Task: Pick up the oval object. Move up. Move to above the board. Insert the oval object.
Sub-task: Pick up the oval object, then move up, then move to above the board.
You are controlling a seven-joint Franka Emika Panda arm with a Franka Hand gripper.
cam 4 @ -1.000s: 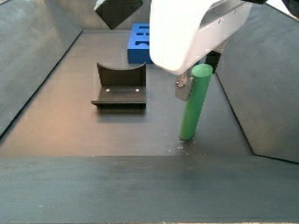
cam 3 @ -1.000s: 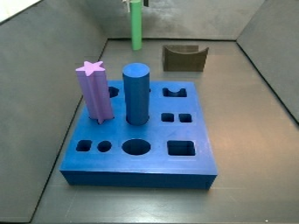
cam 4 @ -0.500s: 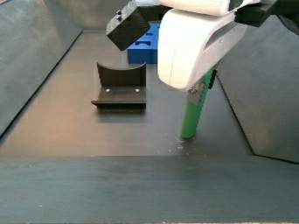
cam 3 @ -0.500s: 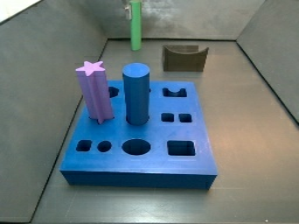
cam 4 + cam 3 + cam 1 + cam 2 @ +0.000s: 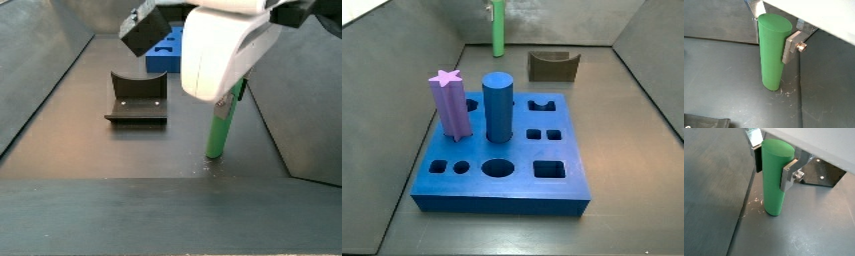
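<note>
Standing upright on the grey floor at the far end of the box, the oval object (image 5: 773,52) has the gripper (image 5: 775,36) set about its upper part, one silver finger (image 5: 789,173) flat against its side and the other just showing at the opposite side in both wrist views — the jaws look closed on the peg, which fills the gap between them. Over the last second the white arm housing has shifted in a side view, while from half a second ago to now hardly anything differs; the peg's foot (image 5: 214,152) rests at the same spot on the floor as before, so the grip seems made and the lift not yet begun. I judge the next step to be a straight rise. The board (image 5: 505,150) lies well apart from the peg, nearer the opposite end, with the purple star-topped post (image 5: 449,103) and the blue cylinder (image 5: 497,106) already standing in it — tall neighbours the peg must clear when it comes over. Which hole fits the oval I cannot tell for certain. The fixture (image 5: 136,98) stands beside the peg, not touching it, and the side wall is close on the other hand.
</note>
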